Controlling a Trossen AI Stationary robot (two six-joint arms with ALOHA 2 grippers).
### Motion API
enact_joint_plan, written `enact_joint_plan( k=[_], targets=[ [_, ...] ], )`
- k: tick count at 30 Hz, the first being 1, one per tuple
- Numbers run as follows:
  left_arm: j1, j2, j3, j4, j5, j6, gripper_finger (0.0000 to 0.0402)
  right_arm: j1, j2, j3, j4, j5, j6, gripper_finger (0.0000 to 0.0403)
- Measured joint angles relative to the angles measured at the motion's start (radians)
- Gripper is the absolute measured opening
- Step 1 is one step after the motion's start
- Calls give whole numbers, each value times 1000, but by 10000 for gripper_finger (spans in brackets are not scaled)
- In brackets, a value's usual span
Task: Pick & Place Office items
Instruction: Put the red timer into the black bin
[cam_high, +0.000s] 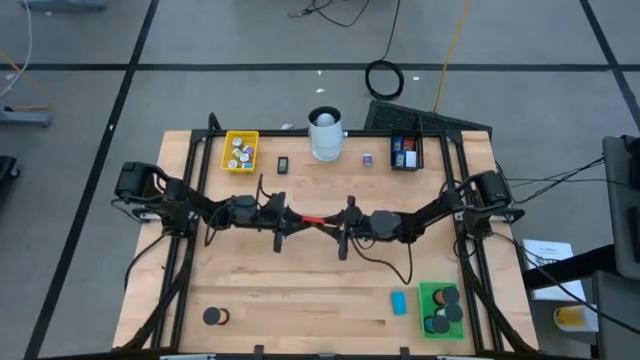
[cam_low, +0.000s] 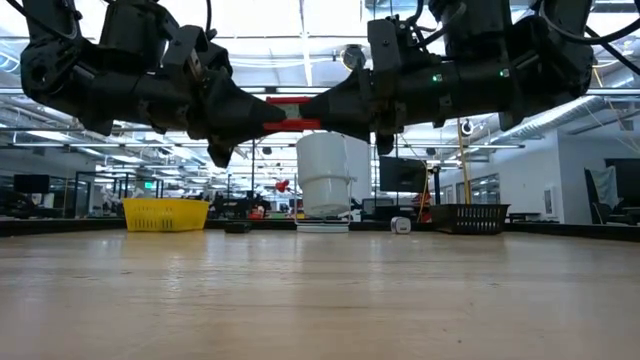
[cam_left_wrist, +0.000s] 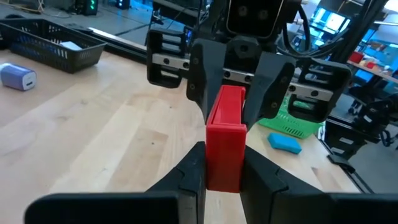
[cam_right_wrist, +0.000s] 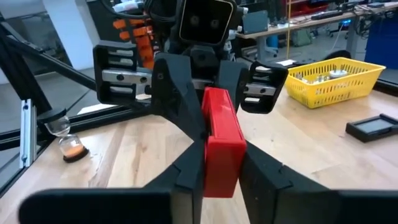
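- The two arms meet above the middle of the counter (cam_high: 300, 280), and both hold one red block (cam_high: 312, 219) in the air between them.
- The left gripper (cam_high: 288, 217) has its fingers (cam_left_wrist: 194, 177) clenched on one end of the block; the right gripper (cam_high: 340, 222) grasps the other end in the same way.
- This looks to me like a handover. To do it well, I think only one gripper should release, and only when the other grip is firm, because the block hangs well above the counter and would fall.
- The releasing arm should then pull straight back, so it does not push the block sideways.
- The yellow tray (cam_high: 240, 151) at the far left holds several small pale pieces.
- The black tray (cam_high: 406, 153) at the far right holds blue and white pieces.
- The green tray (cam_high: 439, 310) at the near right holds sand timers with black caps; a blue block (cam_high: 399, 302) lies just beside it.
- One sand timer with black caps stands alone at the near left.
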Motion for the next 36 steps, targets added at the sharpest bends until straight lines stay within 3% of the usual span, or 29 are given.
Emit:
enact_joint_plan(
  k=[5, 15, 21, 26, 29, 36],
  targets=[
    [0, 0, 0, -1, 4, -15, 90, -7, 0, -1, 14, -3, -21, 64],
    [10, -18, 0, -78, -38, 14, 244, -34, -65, -34, 19, 8, -63, 59],
    [21, -77, 0, -181, -45, 64, 305, -36, -279, -120, -125, 197, -116, 68],
    [20, -98, 0, -229, -71, 79, 305, -90, -543, -205, -293, 424, -106, 59],
    [20, -98, 0, -228, -84, 81, 288, -194, -669, -257, -447, 531, 16, 61],
    [21, -98, 0, -237, -88, 78, 242, -501, -756, -409, -516, 495, 430, 63]
  ],
)
